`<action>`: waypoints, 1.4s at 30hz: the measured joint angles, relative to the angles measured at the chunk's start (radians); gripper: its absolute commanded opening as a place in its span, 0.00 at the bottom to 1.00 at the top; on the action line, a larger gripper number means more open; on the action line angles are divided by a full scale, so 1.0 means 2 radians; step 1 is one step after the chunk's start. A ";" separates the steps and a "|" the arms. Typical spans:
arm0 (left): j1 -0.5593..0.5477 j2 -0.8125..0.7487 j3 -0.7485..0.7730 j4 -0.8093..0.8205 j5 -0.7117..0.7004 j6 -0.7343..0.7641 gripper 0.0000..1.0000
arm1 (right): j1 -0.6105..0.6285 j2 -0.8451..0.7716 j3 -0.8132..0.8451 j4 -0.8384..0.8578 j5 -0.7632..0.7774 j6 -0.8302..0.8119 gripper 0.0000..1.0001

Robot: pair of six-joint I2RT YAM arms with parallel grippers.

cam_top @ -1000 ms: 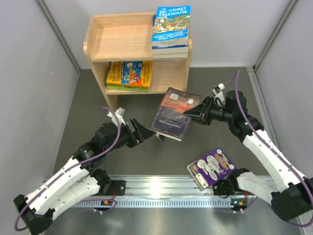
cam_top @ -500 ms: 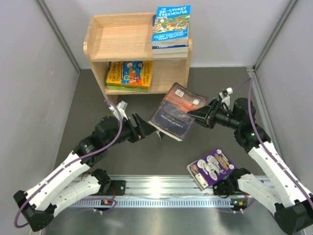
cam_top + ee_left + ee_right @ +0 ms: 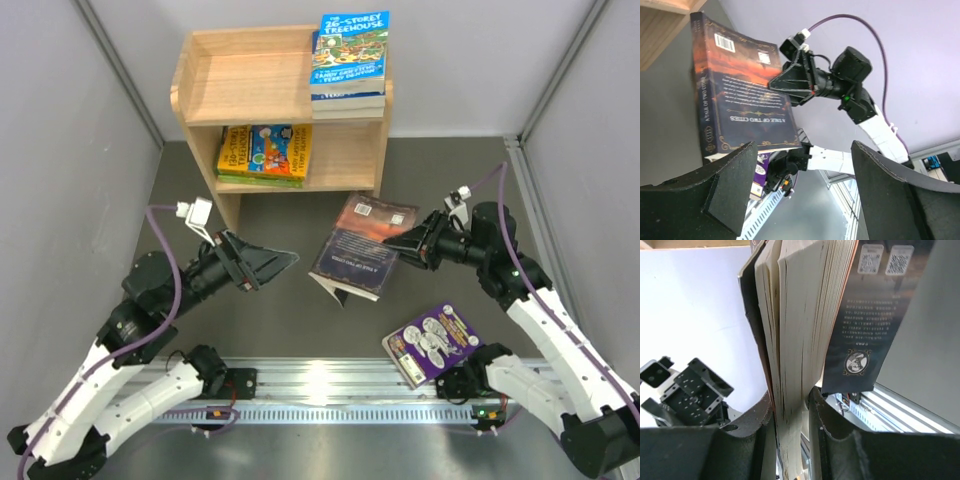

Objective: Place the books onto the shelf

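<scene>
- The right gripper (image 3: 405, 243) pinches the page edge of a dark navy paperback (image 3: 360, 245) between its fingers. The book is tilted above the counter's (image 3: 300, 315) middle, before the light wooden two-tier shelf (image 3: 186, 82).
- The left gripper (image 3: 285, 260) has its fingers spread, apart from the book.
- Step in hand: holding this book. The next move likely calls for bringing the left gripper to its lower left edge.
</scene>
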 measured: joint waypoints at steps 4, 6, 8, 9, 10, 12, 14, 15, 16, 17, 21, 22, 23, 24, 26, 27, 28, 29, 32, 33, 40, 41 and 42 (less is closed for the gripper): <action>0.000 0.021 -0.016 -0.002 -0.002 0.003 0.79 | 0.000 0.000 0.000 0.009 -0.005 0.013 0.00; 0.000 0.043 -0.024 -0.006 -0.011 0.005 0.80 | 0.001 0.000 0.000 0.016 -0.009 0.021 0.00; 0.000 0.063 -0.032 -0.006 -0.020 0.006 0.83 | 0.003 0.001 0.003 0.021 -0.013 0.027 0.00; 0.000 0.073 -0.037 -0.004 -0.024 0.006 0.84 | 0.004 0.002 0.005 0.022 -0.014 0.028 0.00; 0.000 0.085 -0.042 -0.001 -0.026 0.006 0.85 | 0.007 0.005 0.009 0.024 -0.016 0.029 0.00; 0.000 0.108 -0.046 0.010 -0.025 0.005 0.87 | 0.013 0.011 0.016 0.031 -0.021 0.031 0.00; 0.000 0.134 -0.046 0.037 -0.017 0.002 0.87 | 0.018 0.016 0.019 0.040 -0.024 0.032 0.00; 0.000 0.149 -0.046 0.053 -0.010 0.000 0.88 | 0.020 0.018 0.019 0.043 -0.025 0.032 0.00; 0.000 0.162 -0.044 0.067 -0.003 -0.002 0.88 | 0.023 0.020 0.019 0.045 -0.027 0.032 0.00; 0.000 0.179 -0.042 0.080 0.007 -0.006 0.87 | 0.026 0.023 0.019 0.047 -0.027 0.033 0.00; 0.000 0.211 -0.035 0.109 0.037 -0.016 0.87 | 0.031 0.034 0.019 0.048 -0.027 0.033 0.00; 0.000 0.212 -0.035 0.113 0.042 -0.020 0.86 | 0.031 0.036 0.019 0.048 -0.027 0.034 0.00; 0.000 0.211 -0.035 0.117 0.046 -0.023 0.86 | 0.031 0.038 0.019 0.048 -0.027 0.035 0.00; 0.000 0.209 -0.035 0.122 0.050 -0.025 0.85 | 0.032 0.038 0.019 0.049 -0.027 0.036 0.00; 0.001 0.204 -0.038 0.133 0.052 -0.030 0.84 | 0.032 0.039 0.019 0.054 -0.027 0.038 0.00; 0.001 0.202 -0.039 0.134 0.053 -0.031 0.84 | 0.032 0.039 0.019 0.058 -0.028 0.039 0.00; 0.001 0.201 -0.040 0.134 0.054 -0.032 0.82 | 0.032 0.039 0.019 0.063 -0.028 0.040 0.00; 0.001 0.199 -0.041 0.134 0.055 -0.033 0.81 | 0.033 0.039 0.019 0.066 -0.029 0.040 0.00; 0.002 0.190 -0.048 0.134 0.060 -0.040 0.70 | 0.033 0.043 0.019 0.072 -0.031 0.041 0.00; 0.002 0.184 -0.053 0.135 0.062 -0.045 0.67 | 0.033 0.045 0.019 0.074 -0.032 0.041 0.00; 0.003 0.109 -0.085 0.123 0.060 -0.091 0.66 | 0.040 0.067 0.028 0.085 -0.044 0.042 0.00; 0.003 0.097 -0.087 0.120 0.056 -0.094 0.66 | 0.040 0.072 0.032 0.089 -0.043 0.045 0.00; 0.003 0.085 -0.088 0.117 0.052 -0.097 0.65 | 0.040 0.078 0.038 0.096 -0.044 0.046 0.00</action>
